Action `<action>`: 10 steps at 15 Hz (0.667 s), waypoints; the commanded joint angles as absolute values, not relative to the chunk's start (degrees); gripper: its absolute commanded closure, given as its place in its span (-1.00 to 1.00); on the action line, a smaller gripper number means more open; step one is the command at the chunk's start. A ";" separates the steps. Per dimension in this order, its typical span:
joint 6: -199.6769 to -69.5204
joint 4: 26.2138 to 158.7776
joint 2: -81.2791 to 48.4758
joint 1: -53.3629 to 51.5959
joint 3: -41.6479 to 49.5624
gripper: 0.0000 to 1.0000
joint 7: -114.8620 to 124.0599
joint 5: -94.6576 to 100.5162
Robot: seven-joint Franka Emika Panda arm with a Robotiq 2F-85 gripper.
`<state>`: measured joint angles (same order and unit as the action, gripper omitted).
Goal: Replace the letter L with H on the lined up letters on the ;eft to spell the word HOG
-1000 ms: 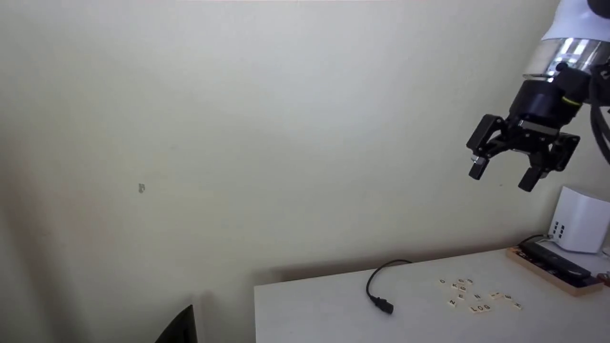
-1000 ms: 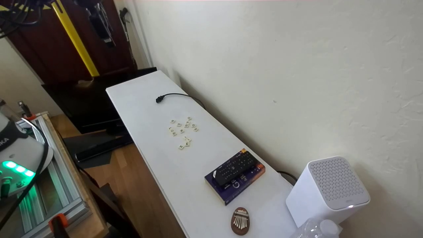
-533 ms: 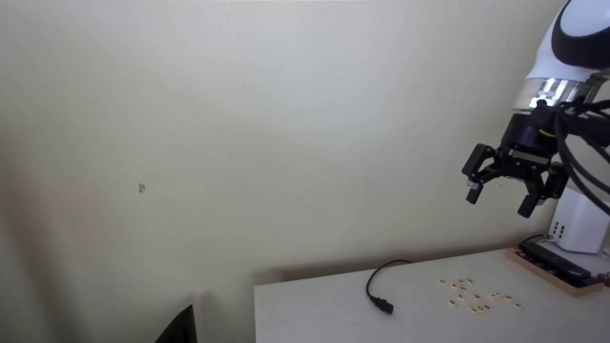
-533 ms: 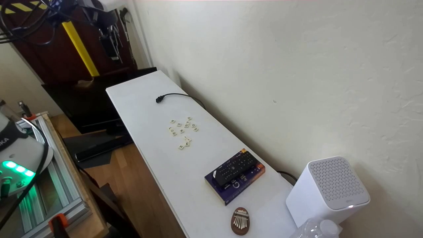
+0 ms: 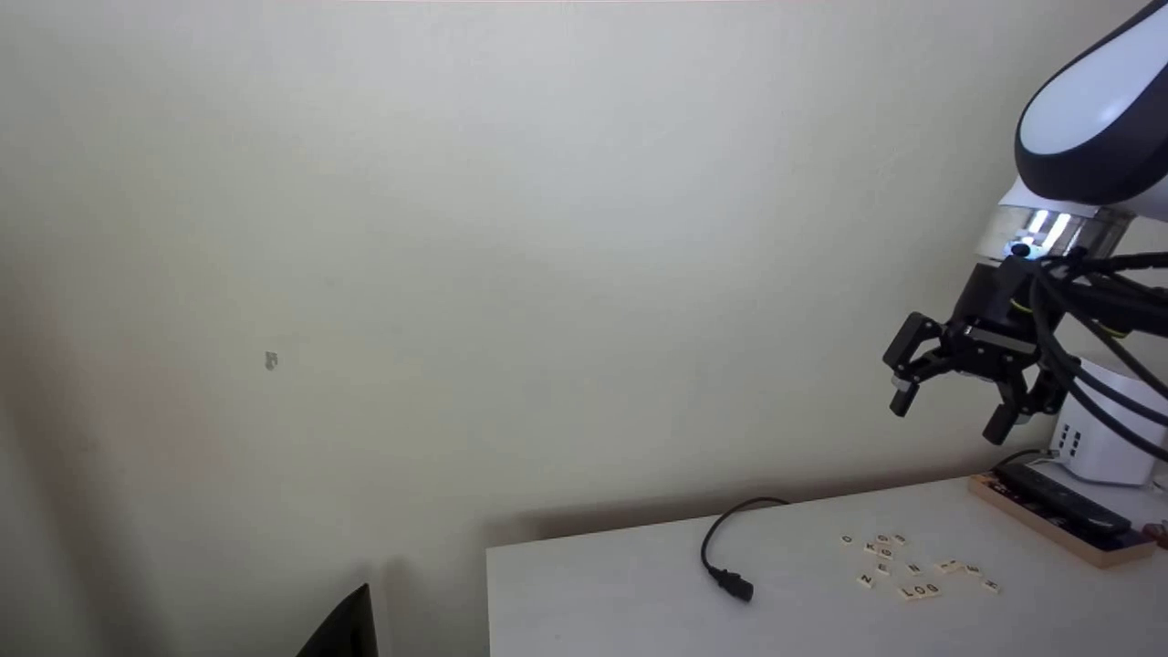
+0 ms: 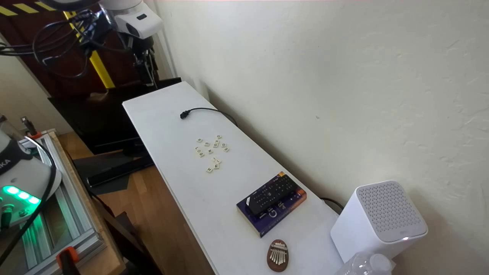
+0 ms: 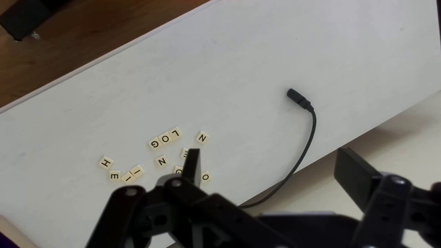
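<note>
A: A white desk (image 6: 206,198) runs along a pale wall (image 6: 324,84). What can you read there?

B: Letter tiles (image 7: 161,161), mostly, all lying flat. An L tile (image 7: 175,133), an O tile (image 7: 165,138) and a G tile (image 7: 155,143) sit side by side and spell LOG, upside down in the wrist view.

A: Where's the H?

B: The H tile (image 7: 105,162) lies apart from that row, just beside an E tile (image 7: 114,176). More tiles are scattered near the word, some partly hidden in the wrist view.

A: Any other writing?

B: In an exterior view there's a large G on a purple book (image 6: 271,217); the black remote control (image 6: 272,193) resting on it hides part of the cover. The white robot base (image 6: 34,173) shows KA, cut off at the edge of the view, above green lights (image 6: 23,195). The small mark on the white box (image 6: 382,217) with the perforated top is beyond me.

A: And the gripper (image 7: 267,153)?

B: Fingers (image 7: 193,165) spread wide, grasping nothing. An exterior view shows it tilted and raised well above the desk, away from the tiles. In the wrist view, the gap between the fingers looks onto the desk, a black power cord (image 7: 299,99) and the wall.

A: What else shows?

B: A kalimba (image 6: 278,255) near the book, and a clear plastic bottle (image 6: 363,265), partly in view, just beside the white box.
</note>
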<state>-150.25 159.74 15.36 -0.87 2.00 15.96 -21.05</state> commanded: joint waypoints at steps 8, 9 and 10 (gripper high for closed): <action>-150.78 159.32 13.50 -0.51 1.86 -1.00 15.33 -21.27; -150.78 159.31 13.50 -0.52 1.86 -1.00 15.33 -21.27; -150.78 159.31 13.50 -0.52 1.86 -1.00 15.33 -21.28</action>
<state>-150.96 159.35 13.43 -0.91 2.25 15.33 -21.25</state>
